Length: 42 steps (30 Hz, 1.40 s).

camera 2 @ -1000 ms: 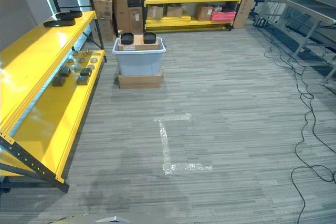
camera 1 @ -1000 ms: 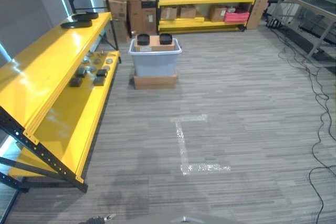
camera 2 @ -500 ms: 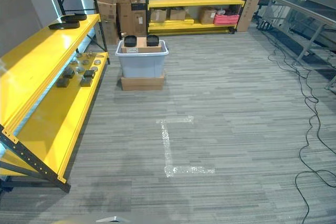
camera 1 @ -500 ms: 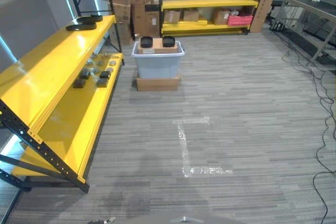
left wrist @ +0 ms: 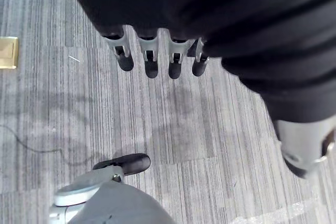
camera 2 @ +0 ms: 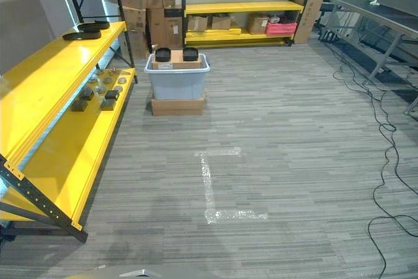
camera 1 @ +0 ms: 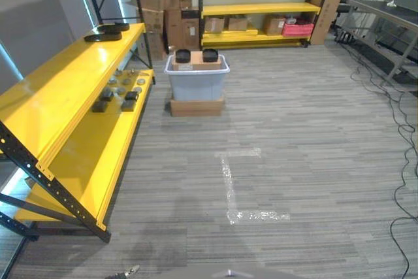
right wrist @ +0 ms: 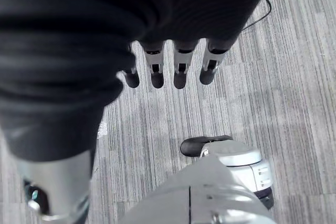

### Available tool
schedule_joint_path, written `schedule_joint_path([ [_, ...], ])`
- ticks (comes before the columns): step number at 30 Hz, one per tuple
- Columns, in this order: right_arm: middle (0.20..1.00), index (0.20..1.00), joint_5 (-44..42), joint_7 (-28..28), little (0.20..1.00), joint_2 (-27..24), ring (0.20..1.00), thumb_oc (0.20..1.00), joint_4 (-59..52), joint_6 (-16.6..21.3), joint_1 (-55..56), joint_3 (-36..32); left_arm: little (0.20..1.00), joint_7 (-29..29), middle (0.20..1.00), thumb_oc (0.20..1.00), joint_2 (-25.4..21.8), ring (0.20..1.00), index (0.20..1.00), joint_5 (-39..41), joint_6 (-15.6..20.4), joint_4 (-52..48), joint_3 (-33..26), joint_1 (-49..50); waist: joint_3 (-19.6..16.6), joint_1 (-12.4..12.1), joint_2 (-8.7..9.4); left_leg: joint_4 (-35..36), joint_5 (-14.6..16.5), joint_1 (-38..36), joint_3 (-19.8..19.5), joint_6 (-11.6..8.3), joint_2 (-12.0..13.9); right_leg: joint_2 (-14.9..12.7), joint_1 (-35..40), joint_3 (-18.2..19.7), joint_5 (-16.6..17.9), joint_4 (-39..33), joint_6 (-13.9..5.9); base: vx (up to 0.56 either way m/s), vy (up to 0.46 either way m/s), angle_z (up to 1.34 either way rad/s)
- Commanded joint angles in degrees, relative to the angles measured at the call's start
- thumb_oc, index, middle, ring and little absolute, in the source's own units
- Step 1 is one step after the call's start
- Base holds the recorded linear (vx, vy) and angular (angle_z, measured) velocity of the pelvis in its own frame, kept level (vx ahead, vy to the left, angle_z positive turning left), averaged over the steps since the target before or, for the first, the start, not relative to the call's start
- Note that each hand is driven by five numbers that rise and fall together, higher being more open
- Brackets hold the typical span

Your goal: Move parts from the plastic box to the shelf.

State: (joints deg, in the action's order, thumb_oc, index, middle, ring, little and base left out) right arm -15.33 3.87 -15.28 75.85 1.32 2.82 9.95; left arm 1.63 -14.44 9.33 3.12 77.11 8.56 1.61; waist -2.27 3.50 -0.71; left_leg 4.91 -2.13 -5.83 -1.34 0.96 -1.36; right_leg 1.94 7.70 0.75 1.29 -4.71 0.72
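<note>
Approach step: both hands, left (left wrist: 157, 59) and right (right wrist: 173, 72), hang relaxed and empty, well short of the grey plastic box (camera 1: 195, 83); walking up comes next.

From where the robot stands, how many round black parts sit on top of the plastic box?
2: one round black part on the left and one on the right, both resting on the cardboard atop the plastic box. More may lie hidden inside.

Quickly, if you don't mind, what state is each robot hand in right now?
Left robot hand: open, fingers straight, holding nothing.
Right robot hand: open, fingers straight, holding nothing.
</note>
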Motion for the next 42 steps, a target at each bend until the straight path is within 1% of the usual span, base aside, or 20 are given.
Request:
schedule_joint_path([
  [1, 1.000, 1.000, -1.07, -4.16, 1.000, -1.15, 1.000, 1.000, -3.00, 4.47, -3.39, -1.78, 1.000, -4.23, 1.000, 1.000, 0.25, 1.000, 1.000, 10.28, 5.91, -7.79, -2.44, -5.46, 1.88, -0.09, 1.54, 0.09, 6.95, -2.10, -1.59, -1.41, 2.33, -5.22, -0.28, 4.16, -3.36, -0.25, -6.57, -0.02, 0.047, 0.00],
  [2, 1.000, 1.000, -1.35, -6.60, 1.000, -2.73, 1.000, 1.000, -10.68, 6.90, -4.62, -1.94, 1.000, -5.89, 1.000, 1.000, 0.03, 1.000, 1.000, 13.86, 8.44, -18.93, -1.61, -5.99, 2.35, -0.10, 1.43, 0.09, 6.80, -1.88, -1.71, -1.30, 2.20, -5.38, -0.50, 4.14, -3.17, -0.16, -6.68, -0.02, 0.032, 0.00],
  [4, 1.000, 1.000, -1.34, -6.62, 1.000, -2.73, 1.000, 1.000, -10.75, 6.86, -4.56, -1.95, 1.000, -5.93, 1.000, 1.000, 0.03, 1.000, 1.000, 13.85, 8.38, -19.03, -1.60, -5.91, 2.38, -0.10, 1.42, 0.09, 6.82, -1.94, -1.71, -1.30, 2.20, -5.38, -0.43, 4.13, -3.19, -0.16, -6.68, 0.00, 0.000, 0.00],
  [5, 1.000, 1.000, -0.69, -7.62, 1.000, -3.80, 1.000, 1.000, -15.34, 8.07, -5.03, -1.66, 1.000, -6.38, 1.000, 1.000, -0.30, 1.000, 1.000, 14.92, 9.29, -23.95, -1.09, -5.98, 2.66, -0.14, 1.38, 0.09, 6.73, -1.81, -1.70, -1.24, 2.17, -5.44, -0.64, 4.21, -3.11, -0.07, -6.74, 0.00, 0.000, 0.00],
  [6, 1.000, 1.000, 1.85, -9.65, 1.000, -6.35, 1.000, 1.000, -24.26, 9.76, -5.84, -1.33, 1.000, -7.73, 1.000, 1.000, -1.65, 1.000, 1.000, 15.71, 11.17, -35.11, -0.61, -6.23, 3.14, -0.27, 1.41, 0.09, 6.73, -1.75, -1.63, -1.12, 2.14, -5.55, -0.80, 4.36, -3.05, 0.04, -6.86, 0.00, 0.000, 0.00],
  [8, 1.000, 1.000, 5.63, -11.85, 1.000, -9.31, 1.000, 1.000, -35.11, 10.52, -6.22, -2.28, 1.000, -8.72, 1.000, 1.000, -3.74, 1.000, 1.000, 14.29, 12.31, -45.86, -0.70, -6.42, 3.45, -0.30, 1.49, 0.09, 6.93, -1.79, -1.61, -0.97, 2.05, -5.66, -0.82, 4.49, -3.11, 0.10, -6.90, 0.00, 0.000, 0.00],
  [9, 1.000, 1.000, 10.39, -12.82, 1.000, -12.08, 1.000, 1.000, -47.48, 11.41, -5.43, -4.50, 1.000, -9.84, 1.000, 1.000, -6.05, 1.000, 1.000, 10.63, 13.29, -53.92, -1.96, -6.43, 3.60, -0.23, 1.64, 0.09, 6.72, -1.45, -1.40, -0.82, 1.94, -5.85, -1.34, 4.77, -2.77, 0.22, -6.98, 0.00, 0.000, 0.00],
  [10, 1.000, 1.000, 10.44, -12.81, 1.000, -12.07, 1.000, 1.000, -47.66, 11.29, -5.28, -4.57, 1.000, -9.87, 1.000, 1.000, -6.04, 1.000, 1.000, 10.59, 13.23, -54.01, -1.93, -6.37, 3.56, -0.28, 1.64, 0.09, 6.72, -1.44, -1.38, -0.82, 1.94, -5.85, -1.37, 4.79, -2.78, 0.24, -6.98, 0.04, 0.038, -0.01],
  [11, 1.000, 1.000, 13.36, -14.07, 1.000, -13.09, 1.000, 1.000, -55.48, 12.73, -4.29, -7.36, 1.000, -11.38, 1.000, 1.000, -8.11, 1.000, 1.000, 5.76, 13.70, -60.59, -3.01, -7.00, 3.77, -0.18, 1.70, 0.09, 6.91, -1.34, -1.25, -0.57, 1.89, -5.98, -1.51, 5.09, -2.84, 0.25, -7.07, 0.06, 0.031, -0.02],
  [16, 1.000, 1.000, 16.93, -14.50, 1.000, -12.74, 1.000, 1.000, -68.85, 14.86, -1.57, -12.05, 1.000, -10.58, 1.000, 1.000, -9.45, 1.000, 1.000, 5.03, 14.24, -71.03, -4.99, -6.28, 4.63, 0.07, 1.75, 0.09, 7.00, -0.83, -1.02, -0.17, 1.78, -6.19, -2.24, 5.39, -3.07, 0.59, -7.18, 0.04, 0.026, -0.05],
  [20, 1.000, 1.000, 16.87, -13.33, 1.000, -11.74, 1.000, 1.000, -72.71, 15.33, -1.58, -11.91, 1.000, -9.02, 1.000, 1.000, -10.81, 1.000, 1.000, 3.72, 13.88, -75.98, -5.72, -5.69, 5.42, 0.01, 1.70, 0.09, 7.05, 0.14, -0.12, 0.37, 1.52, -6.30, -3.99, 6.15, -3.18, 1.74, -7.46, 0.00, 0.033, -0.05],
  [24, 1.000, 1.000, 16.29, -11.67, 1.000, -11.55, 1.000, 1.000, -72.70, 14.91, -1.65, -10.97, 1.000, -8.14, 1.000, 1.000, -10.70, 1.000, 1.000, 3.74, 13.57, -76.96, -6.00, -5.12, 5.56, -0.19, 1.74, -0.28, 7.78, -0.39, 0.10, 0.97, 1.10, -6.50, -3.98, 6.94, -3.59, 2.67, -7.58, 0.06, 0.028, -0.15],
  [28, 1.000, 1.000, 15.54, -10.81, 1.000, -11.98, 1.000, 1.000, -72.03, 14.21, -2.11, -10.43, 1.000, -7.26, 1.000, 1.000, -10.16, 1.000, 1.000, 4.81, 12.90, -77.15, -4.59, -5.57, 6.55, 0.12, 1.48, -2.34, 8.83, 0.37, -0.39, 1.86, 0.50, -6.84, -5.81, 7.86, -4.77, 7.03, -7.95, 0.02, 0.063, -0.09],
  [31, 1.000, 1.000, 15.10, -10.43, 1.000, -11.86, 1.000, 1.000, -72.18, 14.03, -1.77, -10.92, 1.000, -6.21, 1.000, 1.000, -10.32, 1.000, 1.000, 5.14, 12.46, -77.53, -3.81, -5.36, 7.26, 0.64, 0.86, -3.30, 9.72, 0.38, -1.25, 3.11, -0.51, -7.12, -8.17, 8.25, -5.12, 12.30, -8.66, 0.03, 0.125, 0.00],
  [33, 1.000, 1.000, 15.16, -10.22, 1.000, -11.68, 1.000, 1.000, -72.48, 13.83, -2.34, -10.61, 1.000, -5.83, 1.000, 1.000, -10.50, 1.000, 1.000, 5.13, 12.02, -78.08, -3.13, -5.44, 9.01, 1.64, 0.92, -3.46, 9.81, -0.06, -1.93, 4.10, -1.45, -6.97, -11.91, 9.60, -1.12, 19.51, -9.88, -0.01, 0.125, 0.01],
  [35, 1.000, 1.000, 15.00, -10.26, 1.000, -11.34, 1.000, 1.000, -72.75, 13.73, -3.40, -9.65, 1.000, -5.79, 1.000, 1.000, -10.85, 1.000, 1.000, 5.33, 11.62, -78.09, -2.71, -5.60, 11.38, 2.46, 0.67, -3.70, 10.10, -0.37, -2.46, 4.90, -1.33, -5.52, -16.08, 11.09, 1.02, 27.79, -9.39, -0.02, 0.107, 0.14],
  [37, 1.000, 1.000, 15.22, -10.04, 1.000, -10.91, 1.000, 1.000, -72.41, 13.81, -4.52, -7.98, 1.000, -5.98, 1.000, 1.000, -10.94, 1.000, 1.000, 4.58, 11.50, -77.53, -2.34, -6.15, 12.19, 2.43, -0.02, -3.73, 10.13, -0.38, -1.74, 4.78, -0.73, -5.37, -19.06, 8.80, 0.16, 30.55, -9.52, 0.09, 0.075, 0.28],
  [39, 1.000, 1.000, 15.51, -9.66, 1.000, -11.12, 1.000, 1.000, -72.72, 13.72, -4.18, -7.62, 1.000, -6.05, 1.000, 1.000, -10.63, 1.000, 1.000, 4.14, 11.45, -77.50, -2.34, -6.03, 11.14, 2.96, -0.26, -1.79, 10.47, -2.02, -1.35, 4.22, -0.56, -3.96, -18.84, 6.25, -3.34, 24.42, -8.82, 0.30, -0.011, -0.12],
  [40, 1.000, 1.000, 15.30, -9.81, 1.000, -11.38, 1.000, 1.000, -72.54, 13.84, -3.92, -7.70, 1.000, -5.77, 1.000, 1.000, -10.53, 1.000, 1.000, 4.46, 11.44, -77.72, -2.35, -5.80, 10.71, 3.33, -0.26, -0.74, 10.68, -2.91, -1.55, 3.97, -0.56, -2.80, -18.49, 5.81, -3.60, 19.98, -8.57, 0.34, -0.079, -0.33],
  [42, 1.000, 1.000, 14.92, -9.97, 1.000, -11.83, 1.000, 1.000, -72.17, 14.03, -3.92, -7.57, 1.000, -5.71, 1.000, 1.000, -10.44, 1.000, 1.000, 4.44, 11.37, -78.09, -2.27, -5.69, 10.25, 4.24, 0.09, 0.09, 11.90, -4.34, -1.88, 3.49, -0.39, -0.35, -19.80, 5.51, -1.38, 11.57, -8.43, 0.40, -0.156, -0.17],
])
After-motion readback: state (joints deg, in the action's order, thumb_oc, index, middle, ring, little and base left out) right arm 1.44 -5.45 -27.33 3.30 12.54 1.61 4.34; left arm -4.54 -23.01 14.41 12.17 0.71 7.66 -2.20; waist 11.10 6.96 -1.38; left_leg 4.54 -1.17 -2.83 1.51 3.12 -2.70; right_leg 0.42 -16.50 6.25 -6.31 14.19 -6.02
